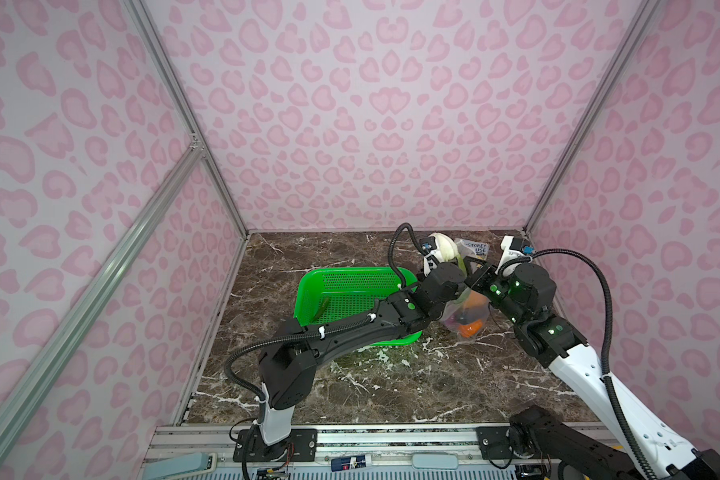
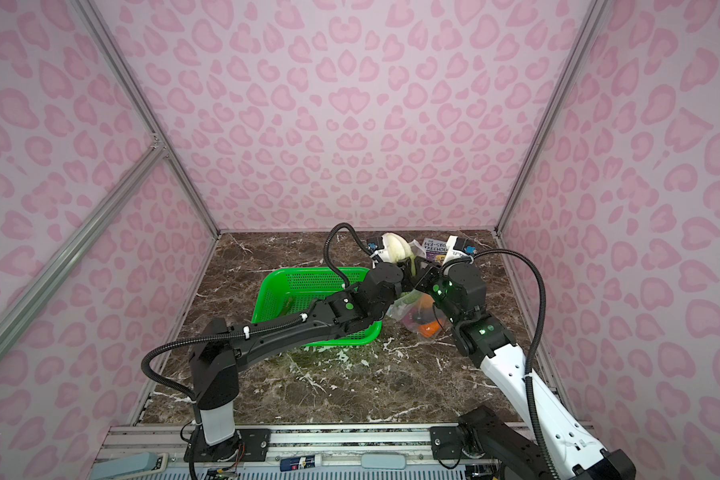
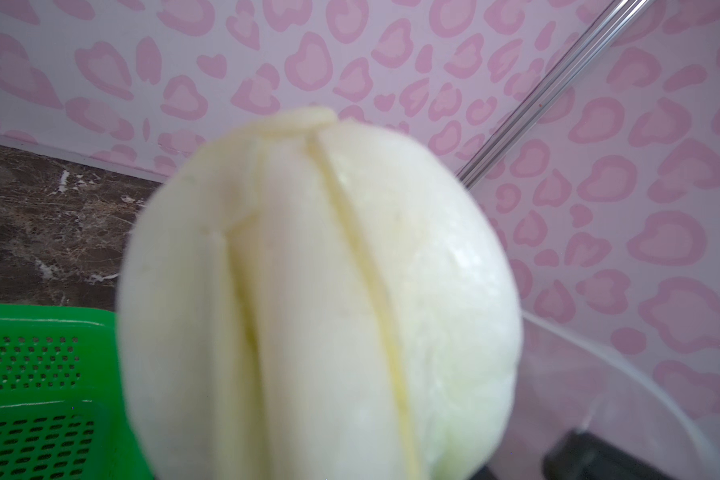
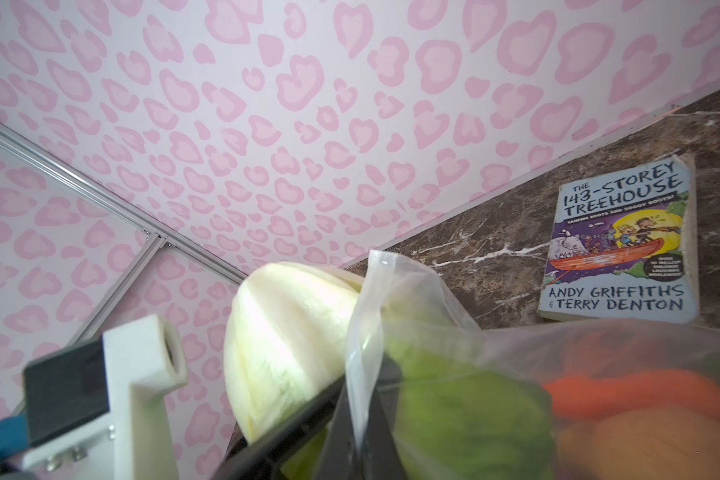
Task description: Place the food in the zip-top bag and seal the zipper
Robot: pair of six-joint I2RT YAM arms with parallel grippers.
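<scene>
While your right gripper (image 4: 360, 415) pinches the mouth edge of the zip-top bag (image 1: 463, 318), fully closed, lower the cabbage (image 1: 442, 246) straight into the opening. Your left gripper (image 1: 436, 255) grips it with jaws about half apart, above the bag, far right on the table (image 1: 350, 386). The cabbage looks round, smooth and pale, perhaps wide for this mouth.

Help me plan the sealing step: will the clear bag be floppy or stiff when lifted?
Likely floppy: the zip-top bag creases where the right gripper pinches it. Probably bottom-heavy: the food bunches away from that edge. The cabbage may push its limp mouth aside.
</scene>
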